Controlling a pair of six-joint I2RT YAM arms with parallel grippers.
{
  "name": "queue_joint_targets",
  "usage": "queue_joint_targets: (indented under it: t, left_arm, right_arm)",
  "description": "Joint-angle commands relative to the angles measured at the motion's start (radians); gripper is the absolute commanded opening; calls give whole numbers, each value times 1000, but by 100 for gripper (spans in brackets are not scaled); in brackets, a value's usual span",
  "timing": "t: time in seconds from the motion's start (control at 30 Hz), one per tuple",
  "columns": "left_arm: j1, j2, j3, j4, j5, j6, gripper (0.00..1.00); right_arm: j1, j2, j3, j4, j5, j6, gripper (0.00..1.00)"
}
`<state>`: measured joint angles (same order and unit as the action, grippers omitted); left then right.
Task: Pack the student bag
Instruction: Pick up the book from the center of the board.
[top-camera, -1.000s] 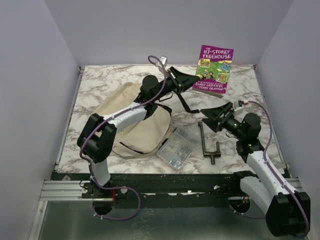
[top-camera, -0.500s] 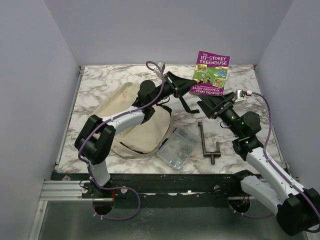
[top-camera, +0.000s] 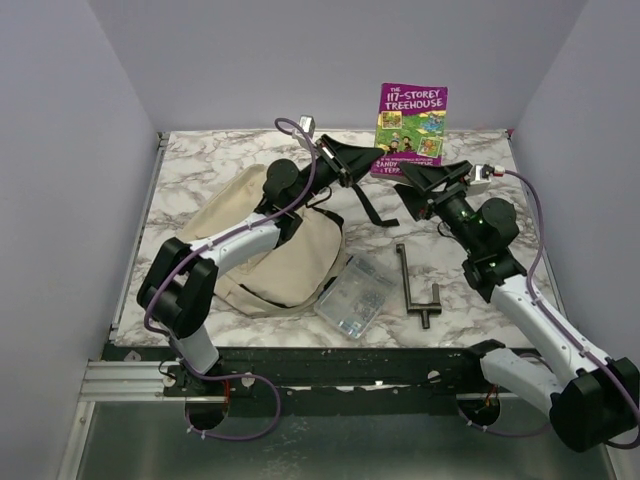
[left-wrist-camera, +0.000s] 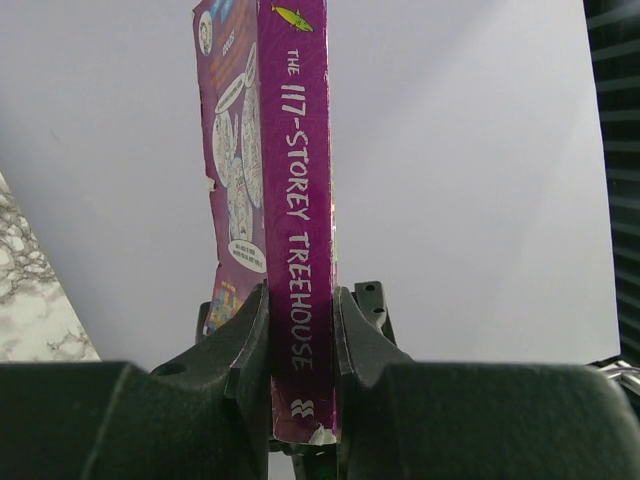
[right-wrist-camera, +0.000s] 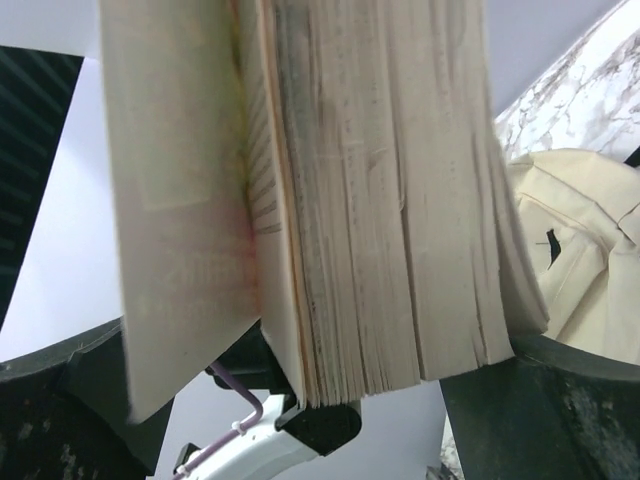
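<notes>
Marble table (top-camera: 200, 165), grey walls all round. left gripper (left-wrist-camera: 300, 330) is clamped on the spine edge of the purple book (top-camera: 411, 130), holding it upright in the air over the far side of the table, long axis vertical and cover toward the top camera. right gripper (top-camera: 422, 182) has come in from the opposite side with its jaws spread wide. In the right wrist view the fanned page edge sits between the two fingers, but neither looks pressed on it (so likely a handover or regrip, not a two-arm hold yet). The student bag (top-camera: 290, 265) lies flat on the near-left of the table, under the left arm's forearm, down and to the left of the book. Can't tell from here whether its mouth is open or which way it faces. The left arm is the nearer one to the bag, and the right would have to reach across. The clear pouch (top-camera: 355, 295) and black metal tool (top-camera: 412, 285) sit on the table between bag and right arm, untouched.
</notes>
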<state>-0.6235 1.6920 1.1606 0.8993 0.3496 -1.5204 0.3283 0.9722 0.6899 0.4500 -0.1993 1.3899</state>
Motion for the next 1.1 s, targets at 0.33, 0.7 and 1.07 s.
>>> queue_joint_targets:
  t: [0.33,0.7,1.07]
  left_arm:
    - [-101,-84,-85,113,-234,95,0]
    - [-138,-156,-159,78,-450,187,0]
    - [-143,-179,-201,78,-455,190,0]
  right_arm:
    - [190,-66,-15,-69,458,181,90]
    - [297,-98,-71,-71,736,197,83]
    - [297,-37,-87,75,766,175,69]
